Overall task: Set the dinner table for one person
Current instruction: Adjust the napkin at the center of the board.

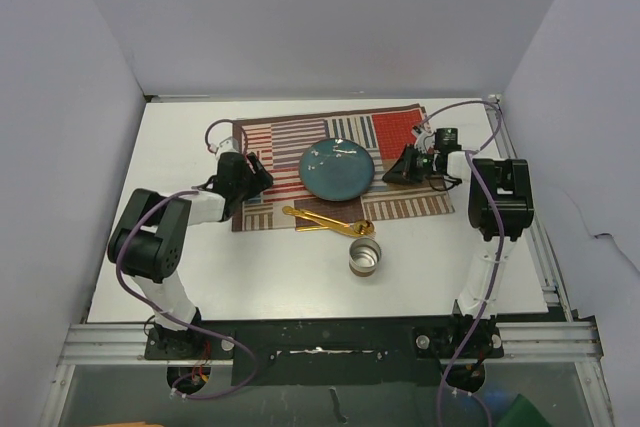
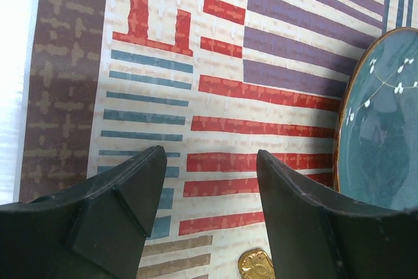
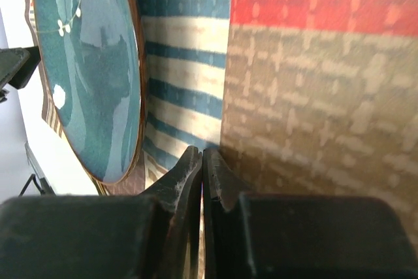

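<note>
The surface [image 1: 250, 277] is white with metal rails and fills the floor between the grey walls, and both arms stand at its near edge.
A striped placemat [image 1: 290, 142] lies close to the far edge of the surface, and a teal plate [image 1: 337, 168] sits on the middle of it. Golden cutlery [image 1: 320, 219] lies across the near edge of the placemat, and a metal cup [image 1: 364, 256] stands on the bare surface just beside it, toward the near edge. The left end effector [image 2: 209, 155] is released and empty, with its fingers spread over the left part of the placemat, beside the plate. The right end effector [image 3: 201, 151] is clenched, its fingers pressed together low over the right part of the placemat; I see nothing between them.
</note>
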